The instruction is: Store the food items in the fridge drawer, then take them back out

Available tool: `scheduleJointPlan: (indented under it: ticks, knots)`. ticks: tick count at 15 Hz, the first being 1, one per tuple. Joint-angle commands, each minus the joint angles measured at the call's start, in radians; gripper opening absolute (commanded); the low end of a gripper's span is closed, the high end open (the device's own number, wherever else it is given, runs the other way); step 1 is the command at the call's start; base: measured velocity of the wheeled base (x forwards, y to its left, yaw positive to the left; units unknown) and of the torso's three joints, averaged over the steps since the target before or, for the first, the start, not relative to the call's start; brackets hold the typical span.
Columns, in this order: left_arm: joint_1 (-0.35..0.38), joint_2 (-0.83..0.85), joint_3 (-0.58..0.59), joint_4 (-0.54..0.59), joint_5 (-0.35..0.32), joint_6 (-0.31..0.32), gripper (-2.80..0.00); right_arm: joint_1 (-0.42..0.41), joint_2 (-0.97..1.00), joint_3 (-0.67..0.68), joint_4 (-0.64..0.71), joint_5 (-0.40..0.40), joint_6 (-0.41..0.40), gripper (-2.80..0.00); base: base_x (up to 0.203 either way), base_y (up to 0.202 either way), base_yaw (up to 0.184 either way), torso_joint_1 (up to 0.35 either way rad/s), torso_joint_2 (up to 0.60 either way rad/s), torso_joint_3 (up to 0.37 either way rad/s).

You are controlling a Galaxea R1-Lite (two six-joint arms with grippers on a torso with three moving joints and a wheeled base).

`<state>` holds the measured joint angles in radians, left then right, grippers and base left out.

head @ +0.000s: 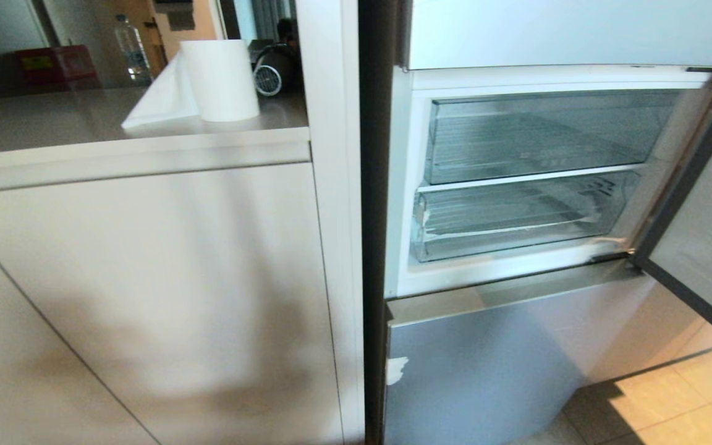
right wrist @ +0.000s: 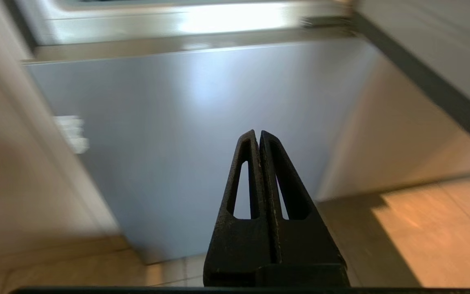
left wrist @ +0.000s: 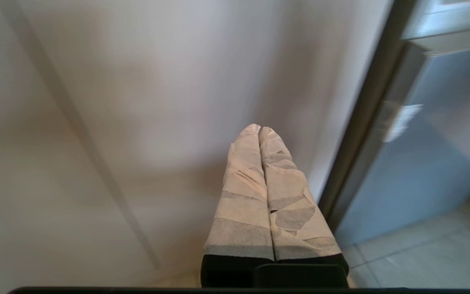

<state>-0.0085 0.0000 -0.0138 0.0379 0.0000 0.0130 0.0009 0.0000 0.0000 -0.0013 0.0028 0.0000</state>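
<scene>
The wide clear plastic fridge drawer [head: 510, 216], with whitish tape on its front left corner, sat pushed in as the lower of two clear bins inside the open fridge compartment, beneath the upper clear bin [head: 547, 133]. No food showed in it. The tape-wrapped left end effector [left wrist: 259, 130] hung fully closed and empty before the pale cabinet front [left wrist: 137, 102]. The black right end effector [right wrist: 258, 133], likewise closed and empty, faced the grey lower fridge door [right wrist: 198, 122].

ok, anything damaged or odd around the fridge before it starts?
Two marks. The lower clear plastic fridge drawer has ragged whitish tape on its front left corner, which looks like a patch. The grey lower fridge door has a white chipped-looking patch on its left edge. No food in view.
</scene>
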Motion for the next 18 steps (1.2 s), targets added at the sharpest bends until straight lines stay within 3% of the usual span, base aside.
scheduleJointPlan:
  ticks: [1, 6, 10, 13, 14, 18]
  knots:
    - [0.001, 0.0, 0.0, 0.0, 0.0, -0.001, -2.8, 0.001, 0.0, 0.0, 0.0, 0.0, 0.0, -2.8, 0.0, -0.009, 0.167, 0.006, 0.0, -0.002]
    - [0.001, 0.0, 0.0, 0.0, 0.0, 0.0, -2.8, 0.001, 0.0, 0.0, 0.0, 0.0, 0.0, -2.8, 0.001, -0.006, 0.156, 0.002, 0.01, 0.004]
    - [0.001, 0.0, 0.0, 0.0, 0.0, 0.0, -2.8, 0.001, 0.018, -0.038, 0.009, 0.014, -0.061, -2.8, 0.001, -0.001, 0.015, 0.002, 0.0, 0.0]
    - [0.001, 0.0, 0.0, 0.0, 0.0, 0.0, -2.8, 0.001, 0.268, -0.159, 0.003, 0.047, -0.011, -2.8, 0.0, 0.0, 0.0, 0.0, 0.0, 0.0]
    - [0.001, 0.0, 0.0, 0.0, 0.0, -0.001, -2.8, 0.001, 0.373, -0.195, -0.016, 0.068, 0.009, 0.0, 0.0, 0.0, 0.0, 0.0, 0.0, 0.0]
    - [0.001, 0.001, 0.0, 0.0, 0.0, -0.001, -2.8, 0.004, 0.814, -0.287, -0.252, 0.166, 0.041, 0.0, 0.0, 0.0, 0.0, 0.0, 0.0, 0.0]
